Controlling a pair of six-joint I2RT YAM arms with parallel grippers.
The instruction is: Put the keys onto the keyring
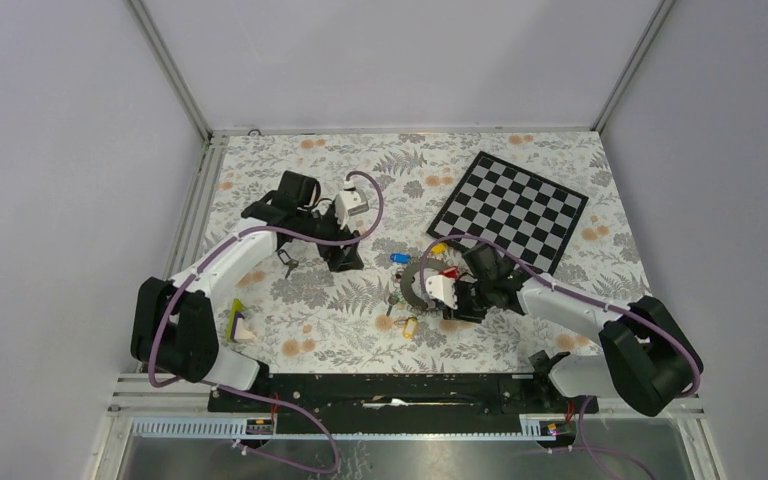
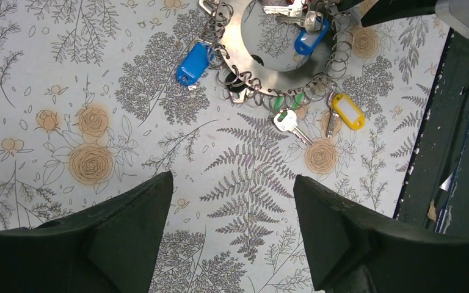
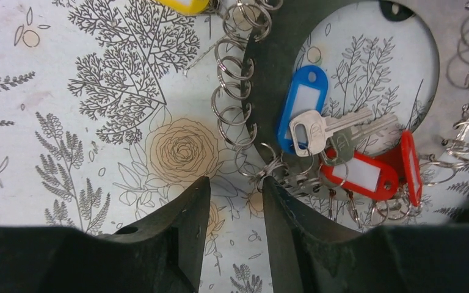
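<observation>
The keyring (image 1: 418, 282) lies flat on the bench (image 1: 310, 330), a little right of the middle, just near of a black-and-white chequered board (image 1: 515, 210). It is a broad grey disc with an open centre, and a row of small wire loops (image 3: 232, 91) is strung round its outer edge. Inside the opening, the right wrist view shows a blue-tagged key (image 3: 303, 101), a bare silver key (image 3: 323, 127) and two red tags (image 3: 360, 174) bunched together. The left wrist view shows another blue tag (image 2: 192, 63), a yellow tag (image 2: 348, 111) and a green-headed key (image 2: 287, 120) hanging off the loops onto the cloth. The right tool (image 3: 232, 201) sits at the disc's rim with its fingers partly apart. Bare cloth shows in the gap, a knot of loops lies just off the tips, and nothing is clamped. The left tool (image 2: 232, 226) is spread wide and empty, well apart from the disc, which lies ahead of it. The bench is covered in a pale cloth printed with grey ferns and orange roses. Plain lilac-grey walls with metal corner posts (image 1: 175, 75) close it in. A black rail (image 1: 390, 385) runs along the near edge, and a small yellow-green and white object (image 1: 237, 322) lies near the left arm's base.
</observation>
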